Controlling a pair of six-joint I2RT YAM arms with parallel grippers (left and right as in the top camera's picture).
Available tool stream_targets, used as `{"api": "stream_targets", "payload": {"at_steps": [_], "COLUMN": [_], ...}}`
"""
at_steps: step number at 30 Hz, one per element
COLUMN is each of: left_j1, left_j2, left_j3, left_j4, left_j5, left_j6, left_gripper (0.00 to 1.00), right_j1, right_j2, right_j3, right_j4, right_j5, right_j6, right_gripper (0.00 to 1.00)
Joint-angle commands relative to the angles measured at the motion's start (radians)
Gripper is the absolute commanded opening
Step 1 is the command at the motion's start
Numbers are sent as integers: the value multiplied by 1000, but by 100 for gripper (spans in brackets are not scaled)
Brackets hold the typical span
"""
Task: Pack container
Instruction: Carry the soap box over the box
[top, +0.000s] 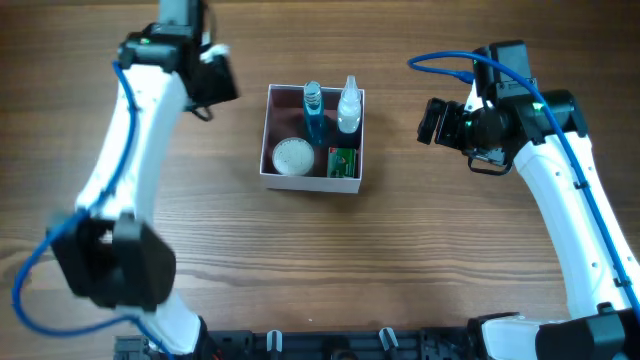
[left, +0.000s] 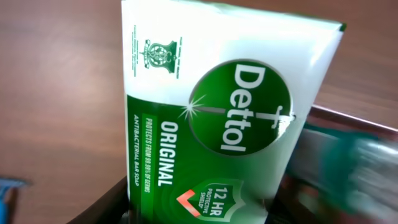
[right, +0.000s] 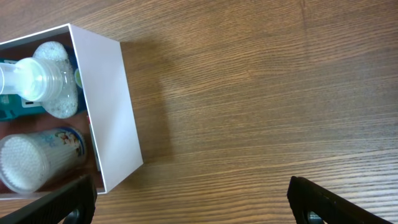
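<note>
At the middle of the wooden table (top: 420, 250), the square white-walled container (top: 313, 182) is seen holding four items: one blue bottle (top: 314, 112), one clear bottle (top: 348, 106), one round white-lidded jar (top: 294, 156) and one green packet (top: 342, 161). One Dettol soap bar (left: 217, 112) is held clamped in the left gripper (top: 213, 75), left of the container. The right gripper (top: 432, 120) is held with its fingers apart, empty, to the container's right.

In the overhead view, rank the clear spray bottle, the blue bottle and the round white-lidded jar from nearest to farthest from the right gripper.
From the right gripper:
1. Clear spray bottle, container's right rear corner.
2. Blue bottle, rear middle.
3. Round white-lidded jar, front left.
</note>
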Motion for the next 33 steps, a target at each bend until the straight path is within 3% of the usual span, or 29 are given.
{"api": "stream_targets", "payload": {"at_steps": [1,7,33], "left_j1": [-131,-219,-200], "left_j2": [-30,-3,122], "left_j3": [10,10,8], "left_j4": [37,94,70], "left_j5": [12,12,19], "left_j6": [-27,-48,-74], "left_gripper": [7,7,4], "right_j1": [-3,-3,-3], "right_j2": [9,9,9], "right_j3": [-2,-2,-2], "right_j4": [0,-1,-5], "right_j5": [-12,-12,-12], "right_j6": [-2,-3,-3], "right_gripper": [100,100,100]}}
